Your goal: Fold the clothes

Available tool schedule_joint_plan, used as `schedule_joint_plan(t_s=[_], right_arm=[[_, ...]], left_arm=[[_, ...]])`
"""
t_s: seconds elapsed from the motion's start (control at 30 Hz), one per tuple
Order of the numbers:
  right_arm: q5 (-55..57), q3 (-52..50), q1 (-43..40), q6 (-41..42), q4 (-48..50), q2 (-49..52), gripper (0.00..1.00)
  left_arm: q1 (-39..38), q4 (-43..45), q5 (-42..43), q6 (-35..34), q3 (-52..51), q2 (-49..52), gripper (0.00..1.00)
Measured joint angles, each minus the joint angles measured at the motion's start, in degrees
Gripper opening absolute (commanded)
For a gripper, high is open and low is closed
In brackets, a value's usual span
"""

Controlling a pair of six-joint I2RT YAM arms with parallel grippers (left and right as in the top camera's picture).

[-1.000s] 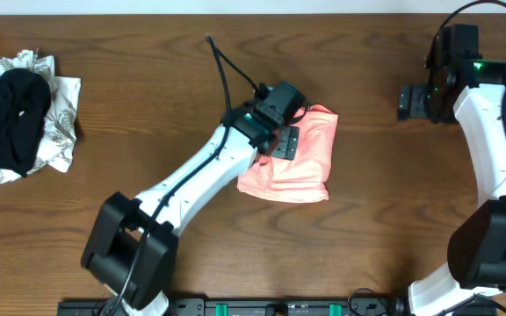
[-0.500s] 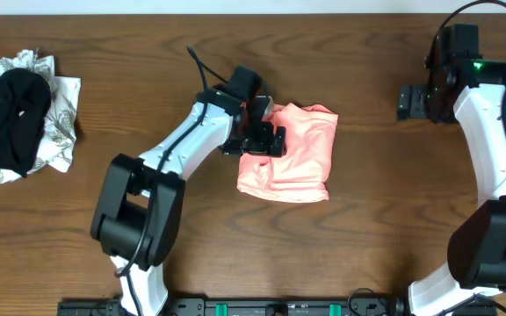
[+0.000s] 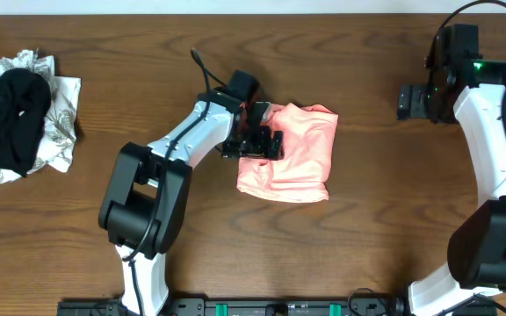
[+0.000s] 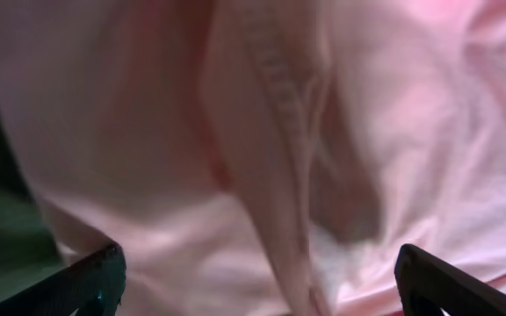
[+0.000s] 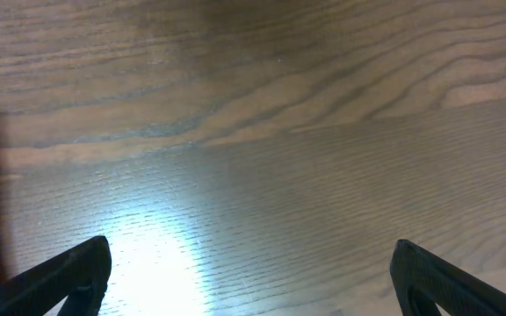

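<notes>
Salmon-pink T-shirt lies as a folded, rumpled bundle about table centre, a touch toward 3 o'clock. Left gripper sits on the shirt's 9-10 o'clock edge and overlaps the fabric there. Its jaws are spread wide, released, pinching nothing. In the left wrist view the two dark fingertips show at the 7 and 5 o'clock corners, and pink cloth fills the gap between them and most of the view beyond. A stitched seam runs from 12 toward 6 o'clock down the middle of that gap. Whether the tips press into the cloth or only hover just above it can't be told. Right gripper is at the table's 2 o'clock, well apart from the shirt, off its 2 o'clock corner. It is also spread wide and empty: the right wrist view shows bare wood grain between its tips, with only a thin pink sliver at the 9 o'clock frame edge. Count: one pink T-shirt, two arms, two grippers. Also one black garment lying on one white patterned cloth, both at the table's 9-10 o'clock edge, well apart from the shirt.
</notes>
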Motion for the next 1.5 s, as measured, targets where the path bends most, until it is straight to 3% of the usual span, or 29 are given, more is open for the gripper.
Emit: schedule_joint_plan(t_s=[0.67,1.03,1.5], right_arm=[[0.0,0.0,0.0,0.0,0.0,0.0,0.99],[0.0,0.0,0.0,-0.02,0.0,0.0,0.99],[0.0,0.0,0.0,0.0,0.0,0.0,0.99]], left_arm=[[0.04,1.05,-8.94,0.24,0.0,-0.79,0.98],[0.04,1.16,4.33,0.24,0.0,-0.24,0.98],[-1.14,2.8,7.87,0.2,0.55,2.34,0.98]])
